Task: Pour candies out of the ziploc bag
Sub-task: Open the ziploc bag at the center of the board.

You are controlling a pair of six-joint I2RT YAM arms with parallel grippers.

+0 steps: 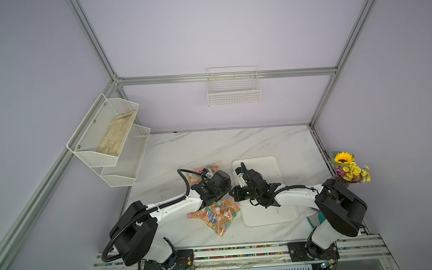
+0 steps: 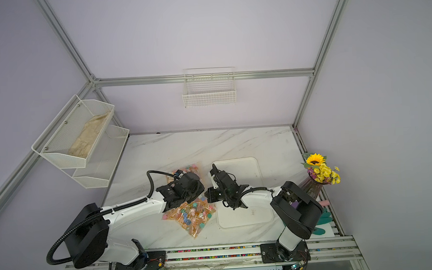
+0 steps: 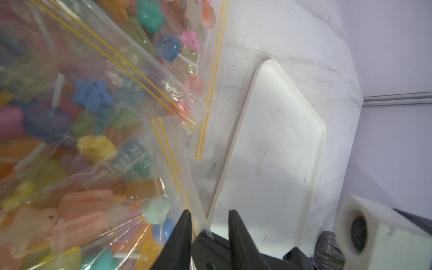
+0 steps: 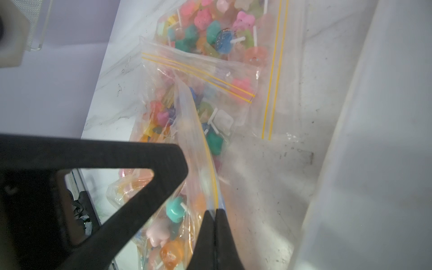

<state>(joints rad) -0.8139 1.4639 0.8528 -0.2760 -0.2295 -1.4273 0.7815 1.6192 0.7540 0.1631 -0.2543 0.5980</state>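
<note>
1. Three bags hold candies (image 3: pixel 92 93) on the counter (image 1: pixel 235 144): a far bag (image 1: pixel 213 167) behind my left gripper (image 3: pixel 209 214), a middle bag, and the ziploc bag (image 1: pixel 215 217) near the front edge.
2. The ziploc bag lies slantwise, with its mouth raised toward the tray (image 1: pixel 270 214).
3. The left gripper's jaws are slightly apart around the ziploc bag's lip.
4. My right gripper (image 4: pixel 215 211) is clamped tight on that lip.

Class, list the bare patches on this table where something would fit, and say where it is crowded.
Free: table strip between back wall and tray; corner between shelf and candy bags. Crowded: the middle, around those bags.
</note>
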